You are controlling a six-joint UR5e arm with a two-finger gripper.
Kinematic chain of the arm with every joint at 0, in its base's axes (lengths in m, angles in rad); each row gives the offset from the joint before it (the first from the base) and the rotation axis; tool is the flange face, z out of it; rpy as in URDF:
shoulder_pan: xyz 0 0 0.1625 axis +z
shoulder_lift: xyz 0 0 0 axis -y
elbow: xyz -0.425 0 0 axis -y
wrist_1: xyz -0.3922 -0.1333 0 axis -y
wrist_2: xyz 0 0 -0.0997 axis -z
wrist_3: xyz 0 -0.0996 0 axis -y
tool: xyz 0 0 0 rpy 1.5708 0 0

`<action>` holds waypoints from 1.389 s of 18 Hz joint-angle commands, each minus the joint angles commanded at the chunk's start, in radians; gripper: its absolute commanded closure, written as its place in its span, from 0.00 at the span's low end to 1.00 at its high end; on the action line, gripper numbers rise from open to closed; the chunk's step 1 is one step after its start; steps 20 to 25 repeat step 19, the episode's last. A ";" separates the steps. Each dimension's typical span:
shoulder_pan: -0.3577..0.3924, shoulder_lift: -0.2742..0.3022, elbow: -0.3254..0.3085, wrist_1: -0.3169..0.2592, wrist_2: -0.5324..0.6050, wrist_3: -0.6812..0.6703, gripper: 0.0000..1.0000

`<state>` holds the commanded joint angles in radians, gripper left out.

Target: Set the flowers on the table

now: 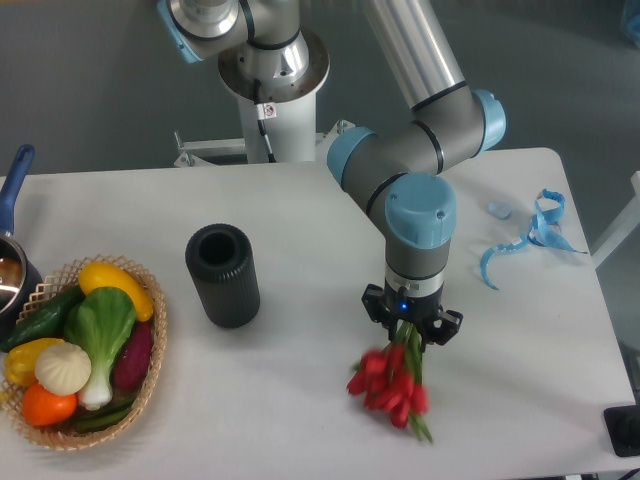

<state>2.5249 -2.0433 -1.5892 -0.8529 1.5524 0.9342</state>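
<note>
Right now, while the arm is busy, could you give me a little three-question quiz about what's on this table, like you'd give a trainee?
1. True or false: the gripper is shut on the bunch of red flowers.
2. Multiple choice: the black cylindrical vase stands
A. inside the wicker basket
B. between the wicker basket and the flowers
C. on the blue ribbon
3. Fill in: the curly blue ribbon lies near the table's ____ edge in the picture.

Key: 1 true; 2 B; 3 right.
</note>
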 joint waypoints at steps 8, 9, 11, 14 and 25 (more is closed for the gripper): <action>0.012 0.058 -0.048 0.006 0.000 0.014 0.00; 0.014 0.063 -0.060 0.006 0.002 0.014 0.00; 0.021 0.078 -0.086 0.005 0.005 0.067 0.00; 0.046 0.112 -0.142 0.000 0.008 0.221 0.00; 0.091 0.157 -0.199 -0.002 0.029 0.318 0.00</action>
